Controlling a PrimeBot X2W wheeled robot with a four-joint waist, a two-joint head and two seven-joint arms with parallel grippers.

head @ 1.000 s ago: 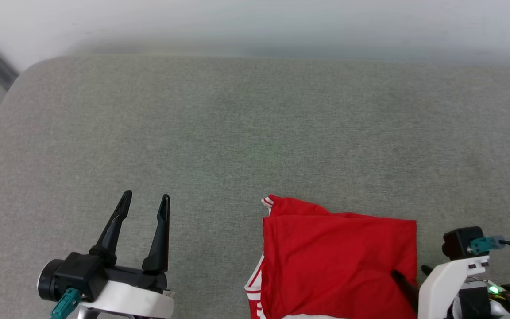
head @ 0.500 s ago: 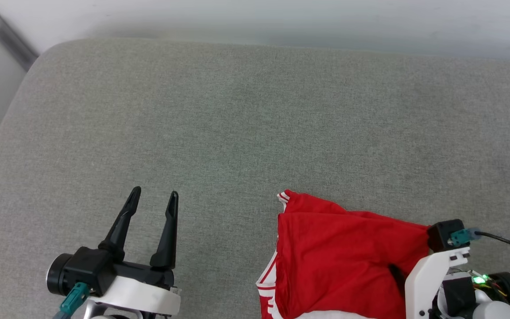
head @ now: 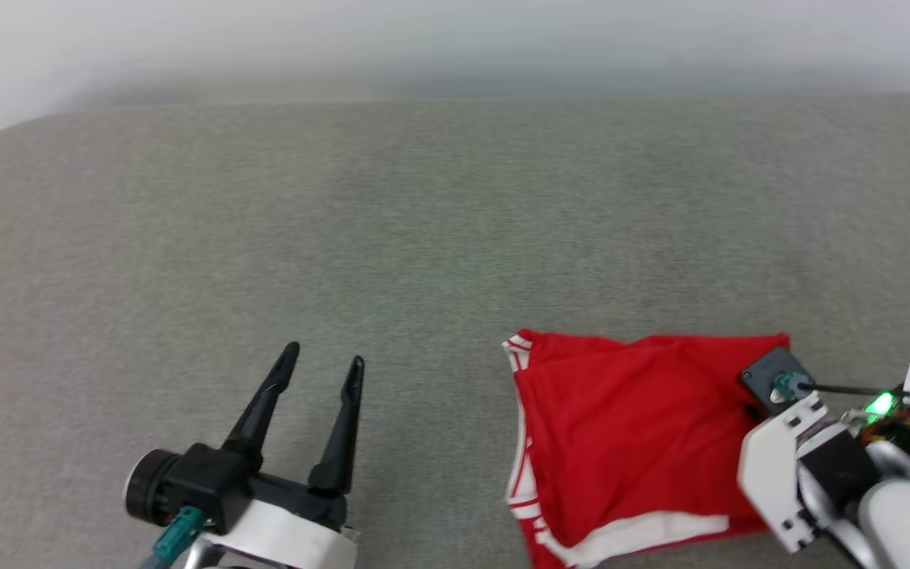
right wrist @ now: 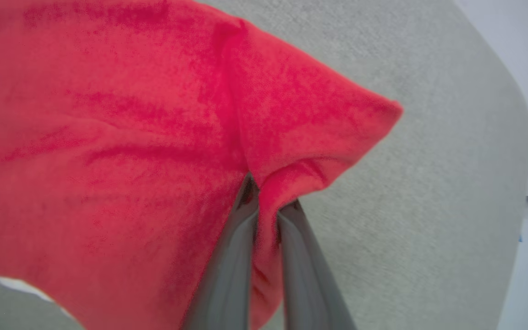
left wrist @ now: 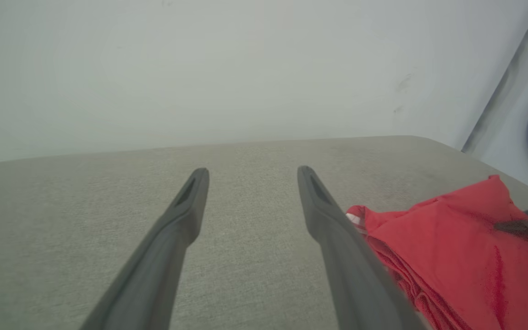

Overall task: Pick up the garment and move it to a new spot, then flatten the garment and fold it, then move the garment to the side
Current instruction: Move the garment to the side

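One garment [head: 621,427] — pinched by right tool [right wrist: 268,195] — on grey cushion [head: 423,221].

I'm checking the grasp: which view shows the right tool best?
The right wrist view: the right tool is shut on a fold of the garment. The head view gives its pale wrist above the garment; the left wrist view, its dark fingers at the frame's edge.

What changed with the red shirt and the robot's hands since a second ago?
The right hand shut on a fold at the edge of the red shirt, bunching the cloth there. The left hand stayed open beside the shirt, above the grey cushion. The camera moved too.
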